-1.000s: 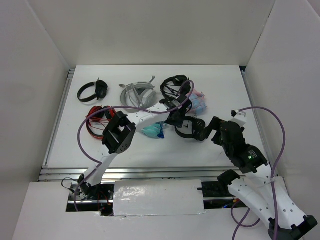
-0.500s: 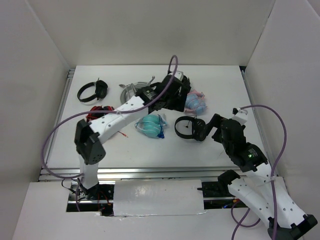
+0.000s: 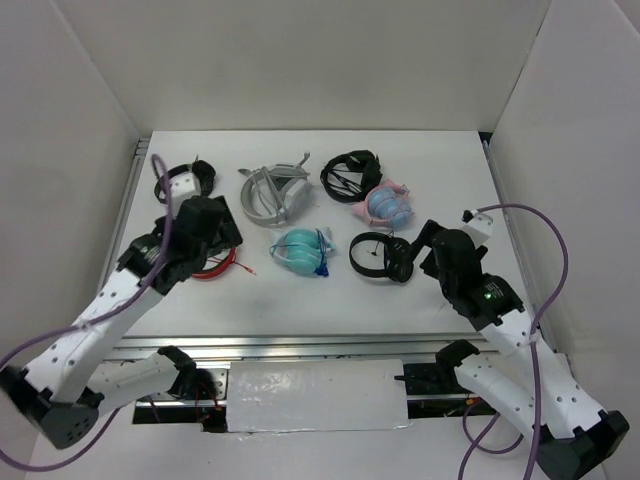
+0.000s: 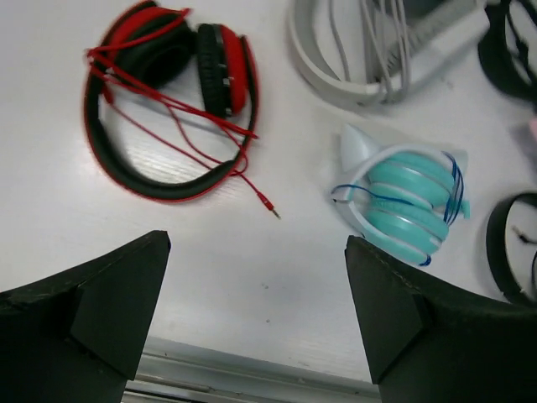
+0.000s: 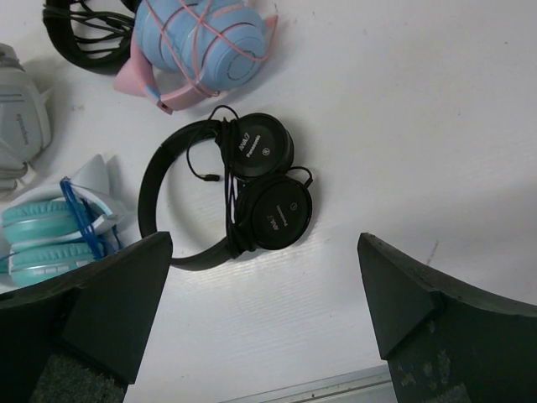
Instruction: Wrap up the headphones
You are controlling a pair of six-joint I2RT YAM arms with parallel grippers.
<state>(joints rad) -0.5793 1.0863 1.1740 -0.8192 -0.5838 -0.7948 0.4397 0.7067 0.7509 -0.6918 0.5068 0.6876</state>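
Here the black Panasonic headphones (image 5: 281, 210) lie flat on the white table (image 5: 436, 126), their thin cable bunched around the two earcups. They sit between the teal cat-ear headphones (image 5: 50, 231) and the right gripper (image 5: 264, 243), whose jaws are spread wide and hold nothing. The left gripper (image 4: 256, 252) is likewise spread and empty, hanging over the table near the red-and-black headphones (image 4: 168, 101).
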